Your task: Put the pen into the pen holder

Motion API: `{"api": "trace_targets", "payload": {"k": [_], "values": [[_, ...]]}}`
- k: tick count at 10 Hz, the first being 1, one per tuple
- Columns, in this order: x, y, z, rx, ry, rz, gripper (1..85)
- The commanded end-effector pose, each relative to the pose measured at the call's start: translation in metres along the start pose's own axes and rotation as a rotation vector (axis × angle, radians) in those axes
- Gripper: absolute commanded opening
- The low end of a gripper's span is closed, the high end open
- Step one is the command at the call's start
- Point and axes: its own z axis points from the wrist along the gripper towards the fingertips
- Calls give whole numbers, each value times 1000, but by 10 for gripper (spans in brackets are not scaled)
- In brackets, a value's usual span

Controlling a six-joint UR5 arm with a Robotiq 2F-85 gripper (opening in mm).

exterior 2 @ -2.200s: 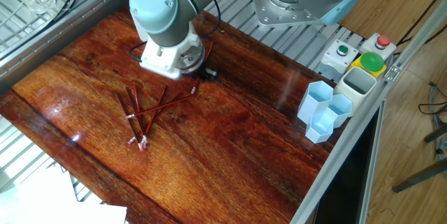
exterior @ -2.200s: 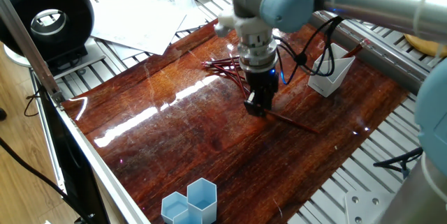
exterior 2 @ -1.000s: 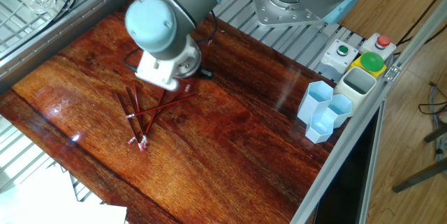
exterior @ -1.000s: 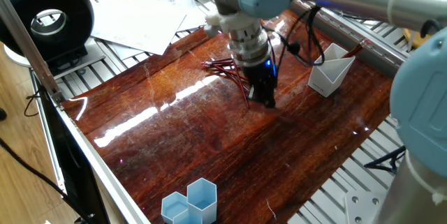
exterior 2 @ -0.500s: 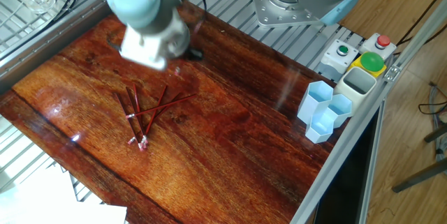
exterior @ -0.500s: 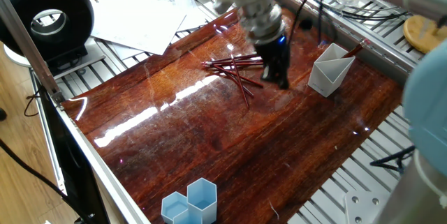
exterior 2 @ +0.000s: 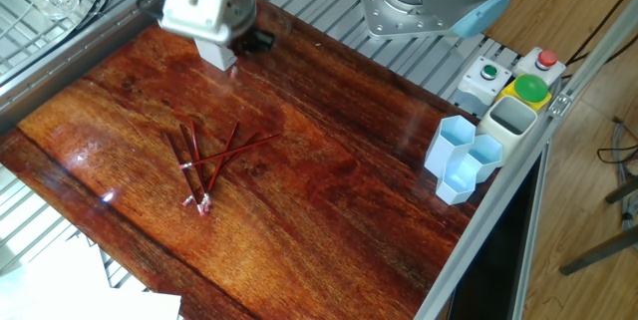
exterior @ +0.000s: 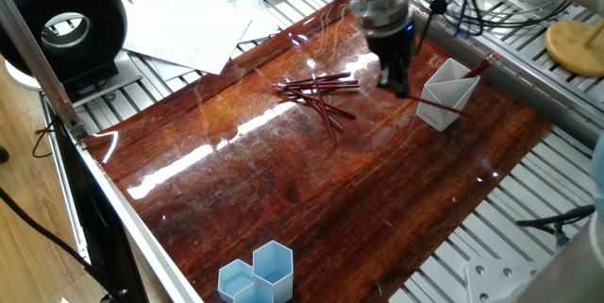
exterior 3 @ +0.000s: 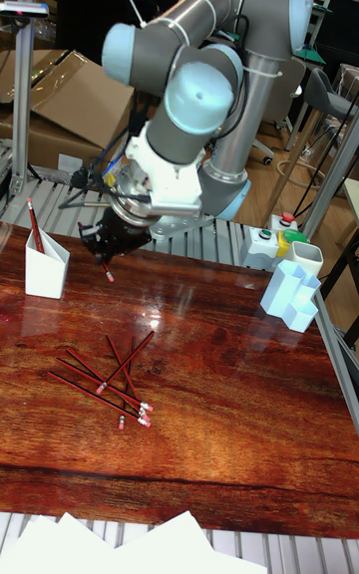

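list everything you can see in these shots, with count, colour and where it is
pen holder: one, white, far right of the wooden board; one red pen already stands in it
held pen: one, red, in the gripper, beside the holder
loose pens: a crossed pile, red, mid-board; count unclear
honeycomb cups: one cluster, light blue, board edge
button boxes: three, two with green buttons and one with a red button, behind the cups
papers: a few white sheets, off the board's corner
ring light: one, black, beside the papers
wooden board: one, reddish brown, glossy
gripper: one, dark, shut on the held pen
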Motion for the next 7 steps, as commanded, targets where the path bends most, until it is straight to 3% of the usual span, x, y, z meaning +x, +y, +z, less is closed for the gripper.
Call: {"api": "trace_targets", "payload": {"k": [1, 2, 4, 6, 7], "values": [[-14, 42, -10, -189, -92, 72, 10], [-32, 56, -16, -254, -154, 127, 10], [-63, 51, -22, -252, -271, 191, 10], [-76, 42, -24, -223, -324, 199, 10], [-73, 40, -23, -210, -316, 167, 10]]}}
